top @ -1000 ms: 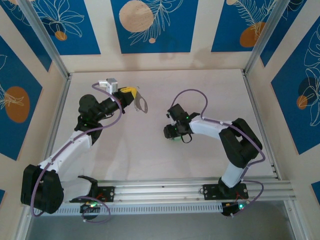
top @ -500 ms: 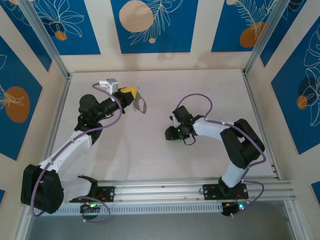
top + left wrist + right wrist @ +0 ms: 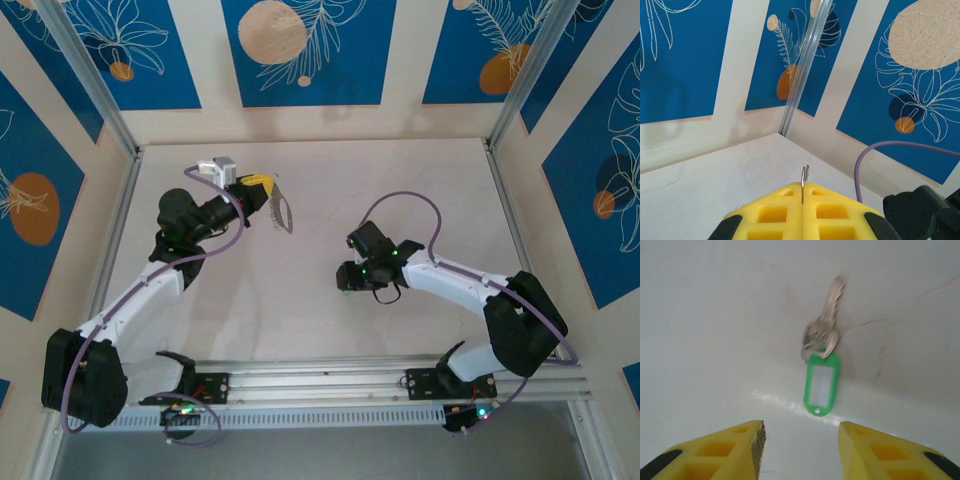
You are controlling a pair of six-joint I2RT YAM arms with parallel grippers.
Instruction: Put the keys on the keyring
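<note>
The key (image 3: 827,322) is small and silvery and lies flat on the table, joined by a small split ring to a green plastic tag (image 3: 820,384). My right gripper (image 3: 801,440) hovers just short of the tag. Its yellow fingers (image 3: 746,446) stand open with nothing between them, one on each side of the tag's line. In the top view the right gripper (image 3: 349,277) sits at mid-table. The left gripper (image 3: 264,191) is held up at the back left, shut on the keyring (image 3: 281,211). The keyring's thin wire edge (image 3: 805,175) sticks up between the closed yellow fingers.
Blue-and-cream patterned walls and aluminium posts (image 3: 93,85) fence the pale table (image 3: 420,190) on three sides. A rail (image 3: 330,378) with both arm bases runs along the near edge. A purple cable (image 3: 400,200) loops over the right arm.
The right arm has swung its elbow out to the right while its gripper stayed over the key, jaws narrowing a little. The keyring in the left gripper has turned more edge-on.
</note>
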